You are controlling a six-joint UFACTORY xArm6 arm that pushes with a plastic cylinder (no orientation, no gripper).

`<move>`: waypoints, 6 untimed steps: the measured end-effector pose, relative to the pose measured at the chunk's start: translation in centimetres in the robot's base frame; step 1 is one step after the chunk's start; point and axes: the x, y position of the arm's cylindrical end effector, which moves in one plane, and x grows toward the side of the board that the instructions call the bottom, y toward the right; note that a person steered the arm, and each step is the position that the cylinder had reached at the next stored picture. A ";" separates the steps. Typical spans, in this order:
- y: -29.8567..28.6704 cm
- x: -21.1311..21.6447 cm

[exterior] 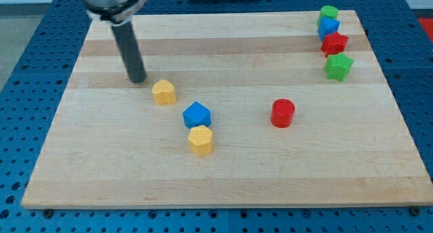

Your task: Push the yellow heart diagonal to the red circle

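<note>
Near the view's upper left, the rod's tip (137, 80) rested on the wooden worktop (223, 182), rod standing upright. No jaws on this end effector, just a plain dark rod, so nothing was open, closed or clamped.

Yellow heart (164, 92) sat just right of the tip and slightly toward the view's bottom, near but a small gap showed, not touching.

Blue hexagon-like block (197, 114) lay further right and below the tip, past the heart. Yellow hexagon block (201, 140) sat directly below the blue one, appearing to touch it or nearly so; cannot tell which.

Red circle (283, 113), a short cylinder, stood well to the right of the tip and lower in the view, alone in the board's middle-right, well apart from the heart.

Far right of the tip, near the view's top right corner, four blocks ran in a column: green cylinder (329, 13) at top, blue block (329, 27) under it, red star-like block (334, 43) next, green star-like block (338, 66) lowest. The upper three looked touching or overlapping; the green one at bottom was just beside the red.

Blue perforated surface (40, 50) surrounded the worktop.
</note>
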 end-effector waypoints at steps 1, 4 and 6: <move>-1.0 2.4; 5.9 4.8; 6.0 2.8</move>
